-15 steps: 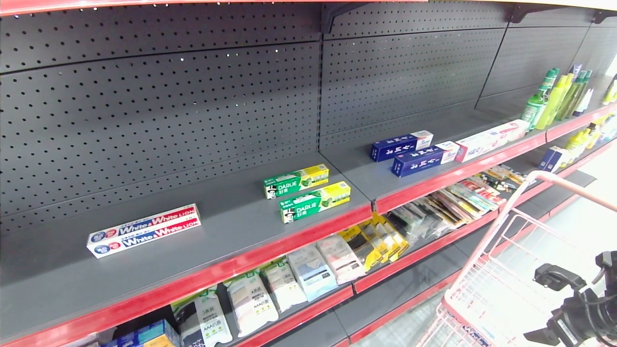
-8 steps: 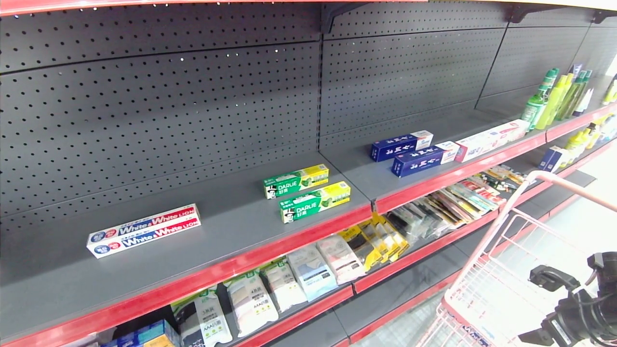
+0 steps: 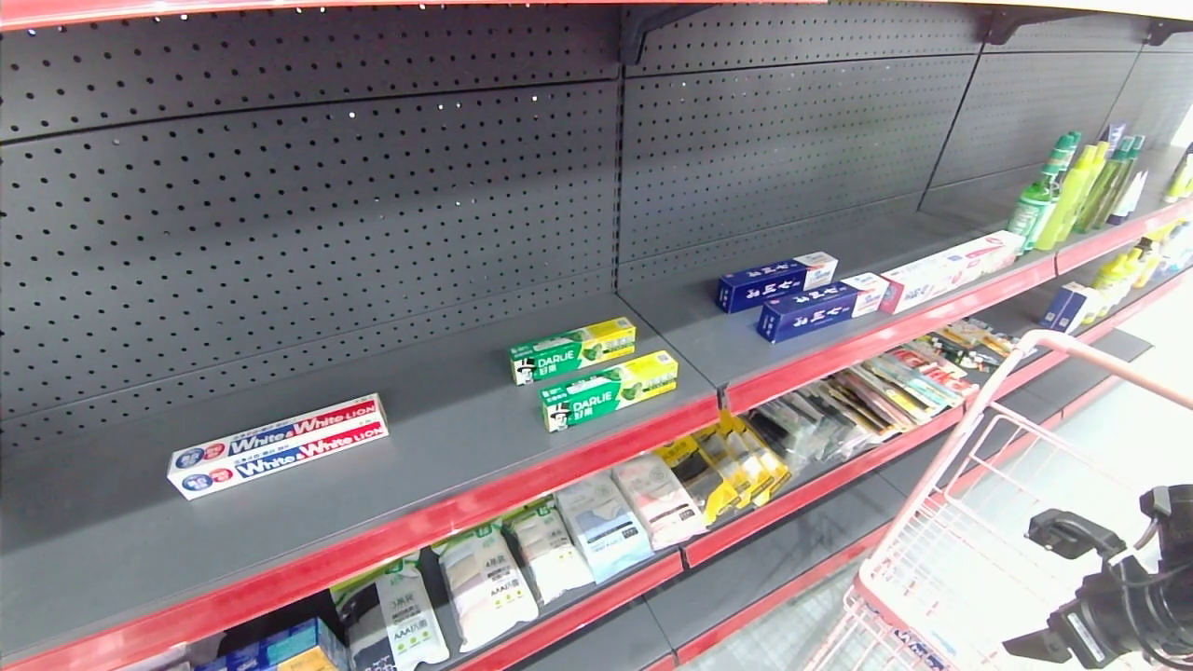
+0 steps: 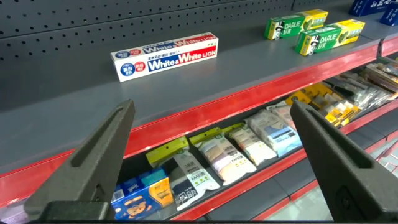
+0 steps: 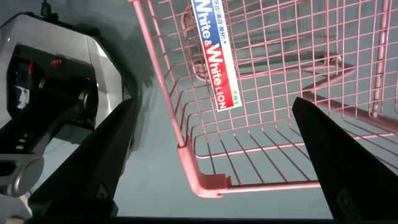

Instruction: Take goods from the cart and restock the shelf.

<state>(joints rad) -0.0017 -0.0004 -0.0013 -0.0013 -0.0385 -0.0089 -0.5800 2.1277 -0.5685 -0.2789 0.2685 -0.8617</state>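
lower right of the frame: your right gripper (image 3: 1021, 589) hangs over the pink cart (image 3: 941, 464), jaws spread wide and holding nothing. in the last second it only wavers, sliding a touch toward the frame's left and then back again, with no real drop into the basket. nothing on the shelf (image 3: 447, 410) moves: the white toothpaste box (image 3: 278, 445) at left centre, the two green boxes (image 3: 593, 375) mid-frame and the blue boxes (image 3: 792, 294) to their right all lie where they did.

in the right wrist view, the next item is plain. a white toothpaste box in the cart (image 5: 214, 56) lies flat on the basket's wire bottom, top centre of that frame, in line with the gap between the open jaws but still well apart from them.

your left gripper (image 4: 211, 106) sits in front of the shelf's red edge, jaws also wide and empty, with the shelved white box at the upper left of its view.

read this as a pick not yet begun. the small drift looks like lining up, so the descent into the cart is still to come.
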